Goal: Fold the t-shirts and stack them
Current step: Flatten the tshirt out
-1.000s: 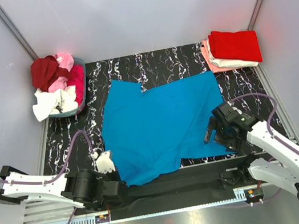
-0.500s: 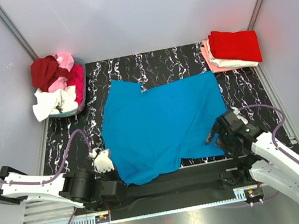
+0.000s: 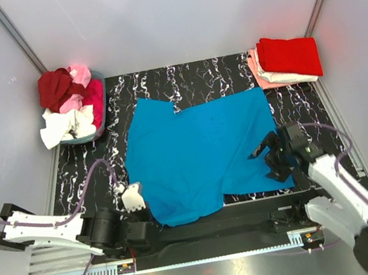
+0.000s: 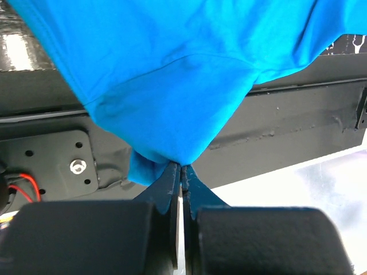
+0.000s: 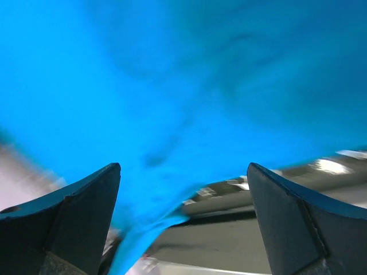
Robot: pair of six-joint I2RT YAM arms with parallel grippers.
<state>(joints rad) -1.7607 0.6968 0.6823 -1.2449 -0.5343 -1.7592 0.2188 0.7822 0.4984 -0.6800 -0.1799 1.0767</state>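
The right wrist view is blurred, so you cannot tell whether your right hand (image 5: pixel 183 167), fingers (image 5: pixel 74 212) wide apart, touches the blue t-shirt (image 3: pixel 200 149) filling the view beyond them. Since half a second ago that hand has swung away from the shirt's near right corner; the shirt lies spread on the tabletop (image 3: pixel 223 73) as before. Your left hand (image 4: pixel 182 172) is pinched tight on its near left hem.

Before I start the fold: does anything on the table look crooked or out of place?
Yes. The blue shirt lies crooked, its near edge running past the table's front edge, where the left jaws pinch a bunched corner. A white shirt hangs over the basket rim. The folded stack looks tidy.
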